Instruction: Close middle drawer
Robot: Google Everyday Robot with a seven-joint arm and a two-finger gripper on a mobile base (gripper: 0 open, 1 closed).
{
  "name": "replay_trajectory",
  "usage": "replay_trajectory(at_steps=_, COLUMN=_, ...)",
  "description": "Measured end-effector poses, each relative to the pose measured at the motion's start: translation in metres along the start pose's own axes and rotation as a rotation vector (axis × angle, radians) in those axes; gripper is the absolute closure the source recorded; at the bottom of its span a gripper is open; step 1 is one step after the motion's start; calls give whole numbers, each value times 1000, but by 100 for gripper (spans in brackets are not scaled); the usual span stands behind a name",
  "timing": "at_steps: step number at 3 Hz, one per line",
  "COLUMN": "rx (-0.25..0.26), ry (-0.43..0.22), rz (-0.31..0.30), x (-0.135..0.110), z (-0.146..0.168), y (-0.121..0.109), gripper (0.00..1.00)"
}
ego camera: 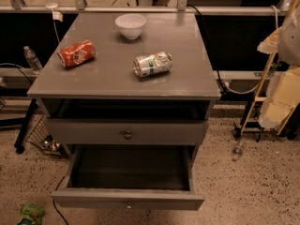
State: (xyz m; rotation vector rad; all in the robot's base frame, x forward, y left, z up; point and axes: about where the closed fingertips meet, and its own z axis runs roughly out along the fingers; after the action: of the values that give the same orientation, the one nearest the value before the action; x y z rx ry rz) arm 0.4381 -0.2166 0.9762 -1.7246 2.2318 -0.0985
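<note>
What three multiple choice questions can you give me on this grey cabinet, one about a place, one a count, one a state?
1. Where is the white bowl?
A. in the open drawer
B. at the back of the cabinet top
C. on the floor
2. How many cans lie on the top?
A. two
B. one
C. three
3. The middle drawer is:
A. shut
B. taken out
C. pulled far out
Answers: 1 B, it sits near the top's rear edge. 2 A, a red can and a green-and-white can, both on their sides. 3 C, its dark inside shows behind its knobbed front. The gripper, seemingly the pale shape at the right edge, is well away from the drawers.
</note>
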Motion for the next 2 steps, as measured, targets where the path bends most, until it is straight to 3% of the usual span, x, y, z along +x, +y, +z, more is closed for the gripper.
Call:
replay_trajectory(at_steps=1, rx=0, ry=0, rz=0, x=0, z=0, y=0, gripper=0)
replay_trajectory(at_steps=2, rx=-22, ry=-12, rz=27, x=7, z=22, y=6, gripper=0)
